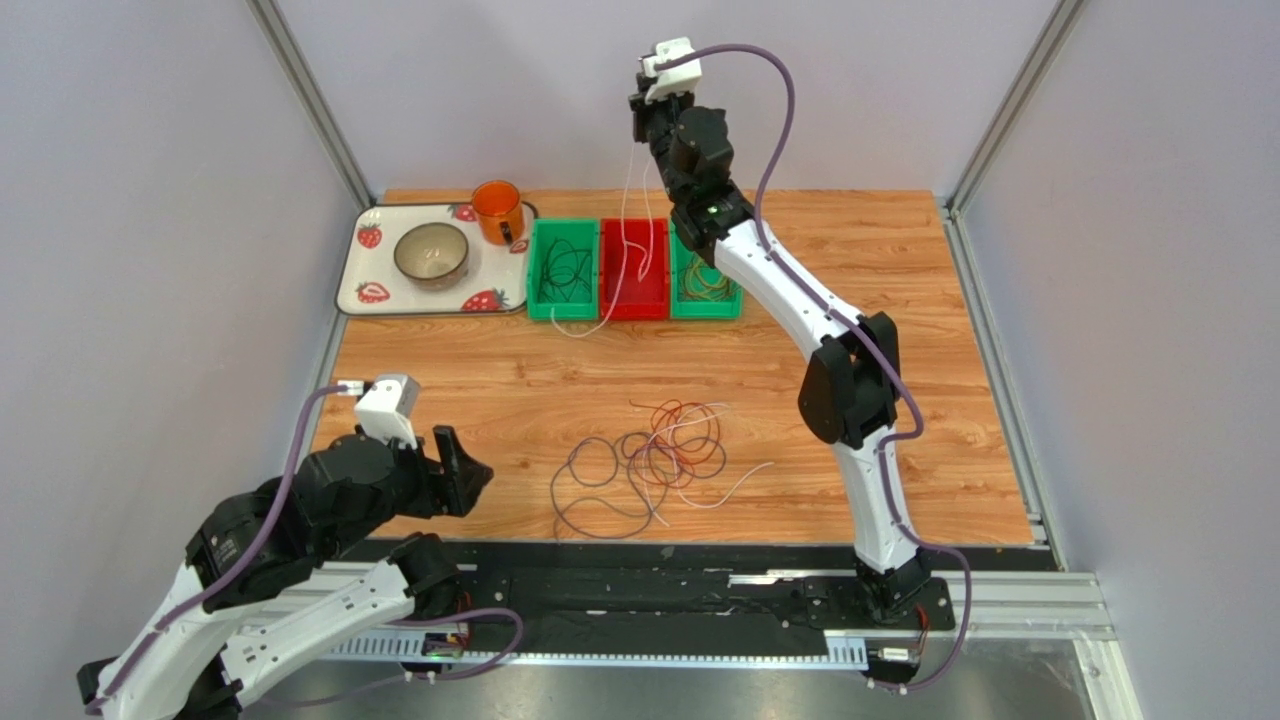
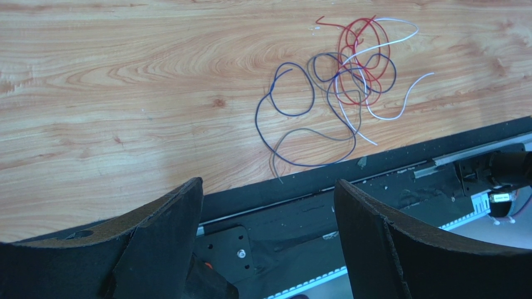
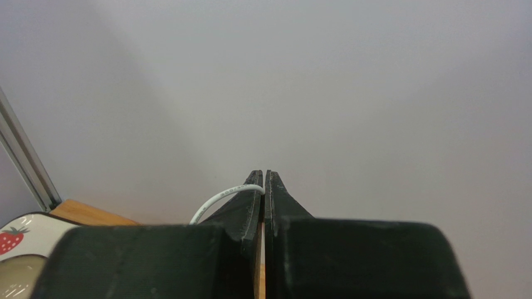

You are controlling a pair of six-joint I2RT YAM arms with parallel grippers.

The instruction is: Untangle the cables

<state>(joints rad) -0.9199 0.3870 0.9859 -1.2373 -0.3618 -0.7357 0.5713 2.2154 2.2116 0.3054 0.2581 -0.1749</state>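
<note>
Pinching white cable (image 3: 223,194), right end effector (image 3: 265,176)

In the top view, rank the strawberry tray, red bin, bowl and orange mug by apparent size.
1. strawberry tray, clearly largest.
2. red bin.
3. bowl, only a little smaller than the bin, so that pair is close.
4. orange mug, smallest.

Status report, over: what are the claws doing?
Right claw shut on thin white wire, high above red plastic bin. Left claw open, empty. Loose tangle of red, white, dark wires on wooden table, unobstructed.
</note>
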